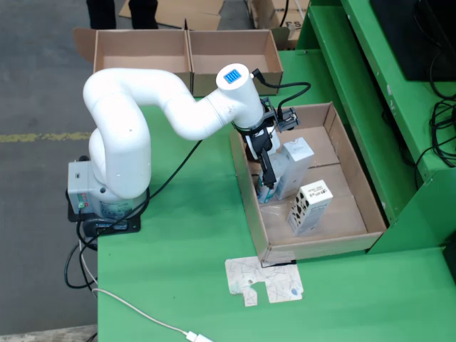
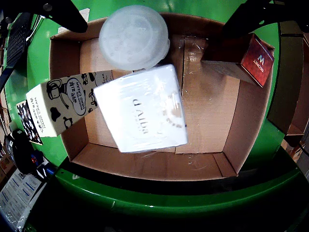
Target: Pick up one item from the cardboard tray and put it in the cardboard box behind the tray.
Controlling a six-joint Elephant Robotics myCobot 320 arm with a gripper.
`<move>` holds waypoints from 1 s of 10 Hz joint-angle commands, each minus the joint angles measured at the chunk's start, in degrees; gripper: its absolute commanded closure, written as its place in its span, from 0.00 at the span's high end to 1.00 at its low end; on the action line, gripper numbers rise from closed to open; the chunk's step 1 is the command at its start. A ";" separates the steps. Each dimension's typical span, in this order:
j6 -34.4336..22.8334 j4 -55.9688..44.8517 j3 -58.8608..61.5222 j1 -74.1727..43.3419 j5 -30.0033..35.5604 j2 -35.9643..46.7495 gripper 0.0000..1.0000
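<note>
White arm (image 1: pixel 142 114) is reaching from its base at the left of the fixed view across the green bench (image 1: pixel 185 242) into the cardboard tray (image 1: pixel 360 178), with the gripper (image 1: pixel 266 187) hanging low over the tray's left side. The gripper is sitting just beside, maybe touching, a tall white carton (image 1: pixel 292 167) standing upright in the tray; contact is hard to call from this angle, and I cannot tell whether the fingers are spread or pinching anything. A second carton with a black-and-white cow print (image 1: pixel 308 206) is standing near the front of the tray, just beside the white one. In the wrist view the white carton (image 2: pixel 142 108) is filling the centre, seen top-down, with the cow-print carton (image 2: pixel 65 104) lying against its left edge and a round translucent lid or tub (image 2: pixel 134 36) sitting just above it, overlapping its top edge. A red box (image 2: pixel 251 60) is leaning in the tray's upper right corner in that view, well apart from the white carton. The tray floor (image 2: pixel 207 111) is showing bare cardboard with tape strips. Two open cardboard boxes (image 1: pixel 185 53) are sitting side by side behind the arm in the fixed view. A flat printed cardboard scrap (image 1: pixel 263 281) is lying on the bench just in front of the tray, and a white cable (image 1: pixel 135 310) is running along the bench's front left.
</note>
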 commanded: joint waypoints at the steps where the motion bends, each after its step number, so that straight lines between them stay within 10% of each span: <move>1: -0.44 0.79 1.16 0.27 -0.19 1.78 1.00; 10: 0.76 1.06 -0.99 3.91 -0.91 3.28 1.00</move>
